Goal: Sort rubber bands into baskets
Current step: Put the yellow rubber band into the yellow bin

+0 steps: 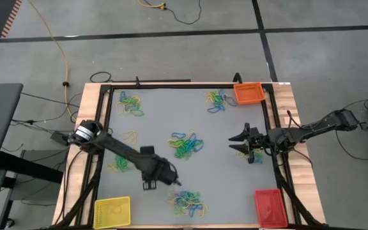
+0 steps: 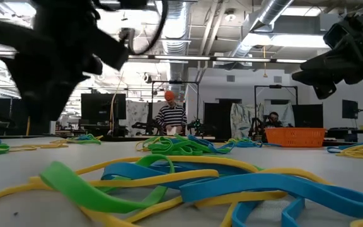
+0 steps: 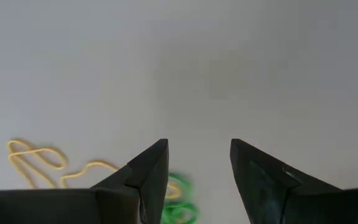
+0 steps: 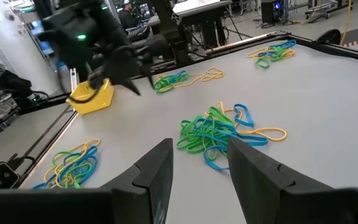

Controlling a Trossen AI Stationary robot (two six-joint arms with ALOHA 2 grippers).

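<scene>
The high camera is looking straight down over the whole table (image 1: pixel 222 137). The low one is sitting at tabletop level, facing the room. Each wrist camera is peering past its own fingers; the right one is sharing the central rubber bands (image 4: pixel 219 134) with overhead.

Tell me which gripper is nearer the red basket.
Right. The right gripper hovers over the mat just up-table from the red basket; the left gripper is farther off, beyond the pile near the front edge.

The yellow basket (image 1: pixel 112 211) and the red basket (image 1: pixel 269 207) sit just above the picture's bottom edge. In the low view, the close rubber bands (image 2: pixel 188 183) look blurry and run off the edge.
</scene>
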